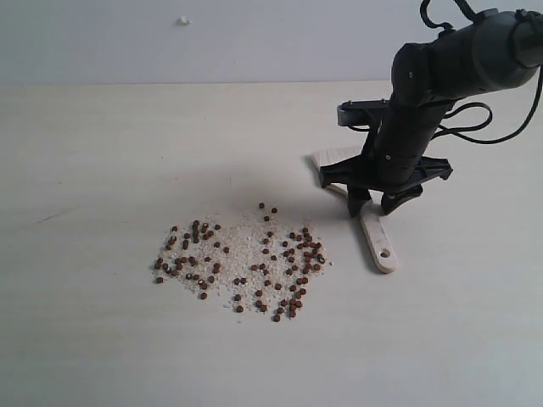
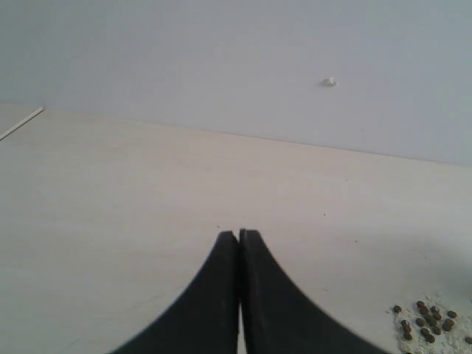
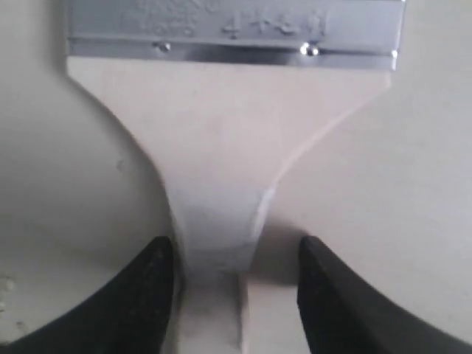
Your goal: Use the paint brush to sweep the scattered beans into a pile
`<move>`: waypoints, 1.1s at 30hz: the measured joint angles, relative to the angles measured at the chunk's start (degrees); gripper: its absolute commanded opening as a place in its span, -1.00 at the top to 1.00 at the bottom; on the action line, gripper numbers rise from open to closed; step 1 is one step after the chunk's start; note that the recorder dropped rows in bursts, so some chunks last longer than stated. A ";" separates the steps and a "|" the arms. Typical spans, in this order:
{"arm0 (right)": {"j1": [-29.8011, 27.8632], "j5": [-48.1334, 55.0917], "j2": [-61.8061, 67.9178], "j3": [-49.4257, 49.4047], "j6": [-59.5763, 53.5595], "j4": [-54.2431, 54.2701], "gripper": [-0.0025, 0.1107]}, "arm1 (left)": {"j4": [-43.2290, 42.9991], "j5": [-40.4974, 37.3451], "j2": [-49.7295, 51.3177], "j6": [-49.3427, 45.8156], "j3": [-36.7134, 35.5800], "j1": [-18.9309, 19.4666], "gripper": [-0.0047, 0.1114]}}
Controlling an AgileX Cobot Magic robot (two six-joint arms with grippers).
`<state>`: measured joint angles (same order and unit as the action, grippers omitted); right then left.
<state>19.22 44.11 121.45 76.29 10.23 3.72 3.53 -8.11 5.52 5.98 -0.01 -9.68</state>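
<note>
The beans [image 1: 242, 259] lie scattered over a wide patch of white grains on the pale table; a few beans [image 2: 428, 321] show at one corner of the left wrist view. The paint brush [image 1: 378, 239] lies flat to the right of them, hole end nearest the camera. My right gripper [image 1: 372, 209] stands open astride its wooden handle [image 3: 221, 147], below the silver ferrule [image 3: 236, 29]. One finger [image 3: 147, 295] sits against the handle and the other stands apart from it. The bristles are partly hidden. My left gripper [image 2: 239, 234] is shut on nothing, well above bare table.
A grey wall [image 1: 254, 38] with a small white speck [image 1: 183, 20] rises behind the table's far edge. The right arm's black cables [image 1: 475, 119] loop beside its wrist. The left arm is out of the exterior view.
</note>
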 measured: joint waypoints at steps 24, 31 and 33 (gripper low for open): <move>0.02 -4.45 0.25 0.00 -1.23 -5.55 0.25 | 0.00 0.00 0.00 0.00 0.00 0.00 0.92; 0.02 -4.77 0.25 0.00 -4.58 -5.18 0.96 | 0.00 0.00 0.00 0.00 0.00 0.00 0.92; 0.02 -4.51 0.25 0.00 -4.81 -5.18 0.96 | 0.00 0.00 0.00 0.00 0.00 0.00 0.92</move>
<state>19.24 39.60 121.69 76.29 5.42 -1.46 3.53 -8.11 5.52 5.98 -0.01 -9.68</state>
